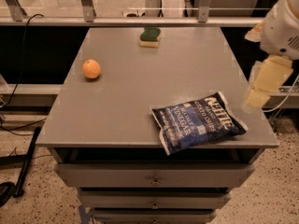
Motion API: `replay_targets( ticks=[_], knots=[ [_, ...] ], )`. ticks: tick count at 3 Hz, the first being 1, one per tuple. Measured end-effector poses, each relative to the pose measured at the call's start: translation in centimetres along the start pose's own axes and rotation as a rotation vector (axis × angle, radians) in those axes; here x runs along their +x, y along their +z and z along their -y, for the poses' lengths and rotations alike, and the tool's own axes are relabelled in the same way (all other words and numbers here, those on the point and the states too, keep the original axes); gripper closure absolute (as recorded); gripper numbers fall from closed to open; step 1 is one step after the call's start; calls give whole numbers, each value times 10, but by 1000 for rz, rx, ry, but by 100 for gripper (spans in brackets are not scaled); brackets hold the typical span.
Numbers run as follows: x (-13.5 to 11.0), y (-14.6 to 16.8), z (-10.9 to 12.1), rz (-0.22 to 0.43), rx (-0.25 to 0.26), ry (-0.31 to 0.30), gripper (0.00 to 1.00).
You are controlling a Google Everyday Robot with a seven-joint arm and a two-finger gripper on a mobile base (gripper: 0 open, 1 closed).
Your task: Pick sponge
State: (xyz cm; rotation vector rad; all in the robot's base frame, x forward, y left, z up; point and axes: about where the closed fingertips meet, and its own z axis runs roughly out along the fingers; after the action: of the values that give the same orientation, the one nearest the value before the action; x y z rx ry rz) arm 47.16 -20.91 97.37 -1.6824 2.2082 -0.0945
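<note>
The sponge has a dark green layer over pale yellow foam and lies at the far edge of the grey table, near the middle. My gripper hangs off the table's right edge, level with the chip bag and far from the sponge. It is pale yellow under a white wrist. It holds nothing that I can see.
An orange sits on the left side of the table. A blue chip bag lies at the front right, close to my gripper. A metal rail runs behind the table. Drawers are below the top.
</note>
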Motion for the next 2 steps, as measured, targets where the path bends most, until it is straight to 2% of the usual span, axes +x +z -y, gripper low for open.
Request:
replay_targets(
  ticks=[1,2],
  knots=[
    [-22,25,51,56,42,44,0],
    [-42,60,100,133,83,133,0]
  ],
)
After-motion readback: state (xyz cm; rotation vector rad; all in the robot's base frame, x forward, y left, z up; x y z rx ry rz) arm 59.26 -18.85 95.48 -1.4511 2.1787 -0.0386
